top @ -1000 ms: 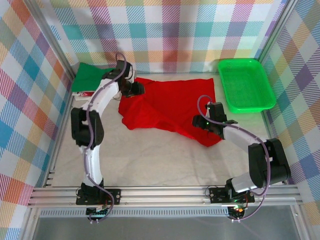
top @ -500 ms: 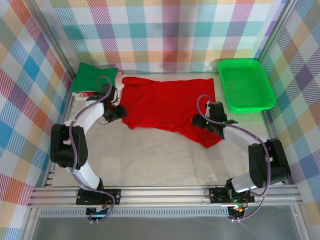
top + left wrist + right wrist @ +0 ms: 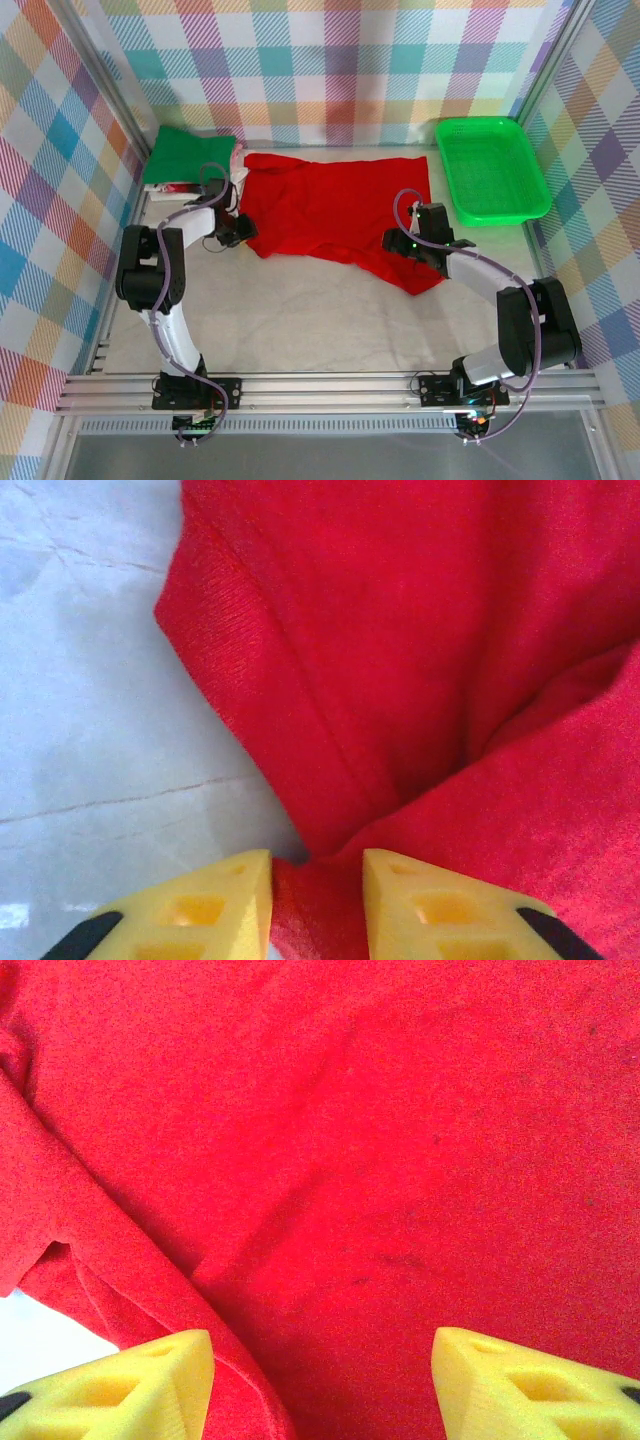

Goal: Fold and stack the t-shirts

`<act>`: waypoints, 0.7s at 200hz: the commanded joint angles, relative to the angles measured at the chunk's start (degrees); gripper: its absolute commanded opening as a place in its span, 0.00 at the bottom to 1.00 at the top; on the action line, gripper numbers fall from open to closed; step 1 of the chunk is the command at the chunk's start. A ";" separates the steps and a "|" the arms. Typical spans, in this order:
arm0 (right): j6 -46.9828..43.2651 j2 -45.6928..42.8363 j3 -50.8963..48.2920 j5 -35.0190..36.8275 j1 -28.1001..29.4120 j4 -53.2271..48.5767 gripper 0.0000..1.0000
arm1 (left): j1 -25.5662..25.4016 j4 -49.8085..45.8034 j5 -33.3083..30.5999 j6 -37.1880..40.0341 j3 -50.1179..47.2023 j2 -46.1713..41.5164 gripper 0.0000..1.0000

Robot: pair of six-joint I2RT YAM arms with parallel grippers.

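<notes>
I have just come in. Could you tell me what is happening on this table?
Two robot arms are working on a red t-shirt that lies spread but rumpled on the table. The left gripper is closing on a fold at the shirt's left edge between its jaws. The right gripper is over the shirt's lower right part, jaws open. A dark green t-shirt lies folded in the far left corner, and a green basket stands at the right.
</notes>
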 commanded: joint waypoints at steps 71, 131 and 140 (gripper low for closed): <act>2.57 -0.50 1.39 3.59 -0.18 -2.90 0.60 | -0.53 -7.08 -1.22 -0.88 3.20 -6.00 0.00; 7.80 -0.17 1.72 6.14 -4.23 -10.51 0.61 | -0.52 -15.05 -3.08 -0.80 1.32 -15.52 0.00; 8.59 -0.55 1.17 5.34 -5.58 -11.26 0.61 | -0.45 -16.49 -3.21 -0.87 0.84 -16.84 0.00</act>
